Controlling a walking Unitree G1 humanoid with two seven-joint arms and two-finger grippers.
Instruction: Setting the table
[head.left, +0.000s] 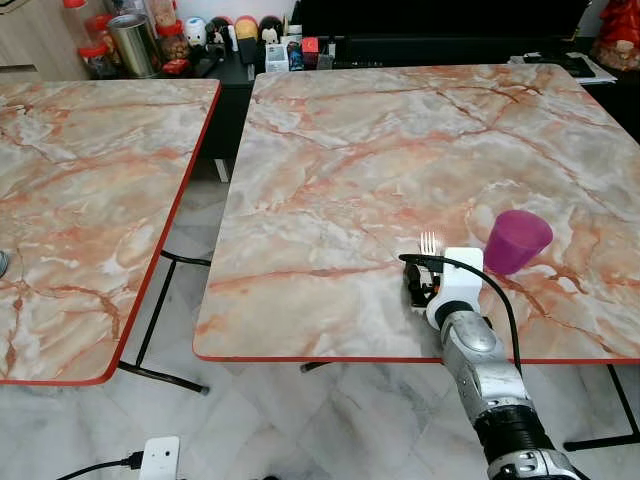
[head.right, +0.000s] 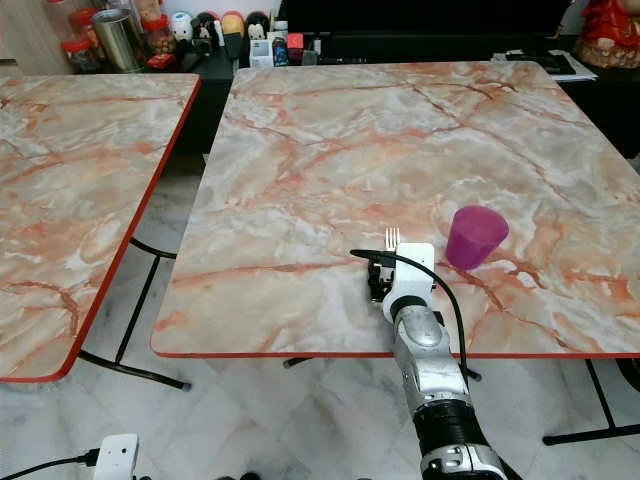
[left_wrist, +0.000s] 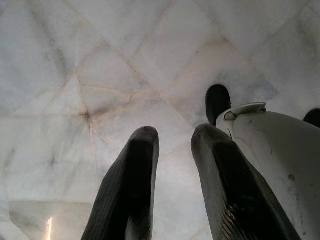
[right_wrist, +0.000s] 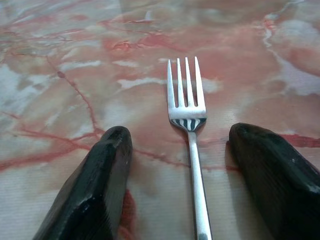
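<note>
One fork (right_wrist: 189, 150), one purple cup (head.left: 517, 240), right gripper (right_wrist: 180, 175) spread.

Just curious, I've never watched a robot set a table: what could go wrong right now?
The fork lies on the table between the right tool's open fingers, so pulling back carelessly might drag it. The purple cup stands just beside that arm, and a sideways swing could tip it.

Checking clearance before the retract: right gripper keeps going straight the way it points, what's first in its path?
Probably the table top: beyond the open right gripper and the fork between its fingers, bare marble table. The purple cup sits off to its right.
</note>
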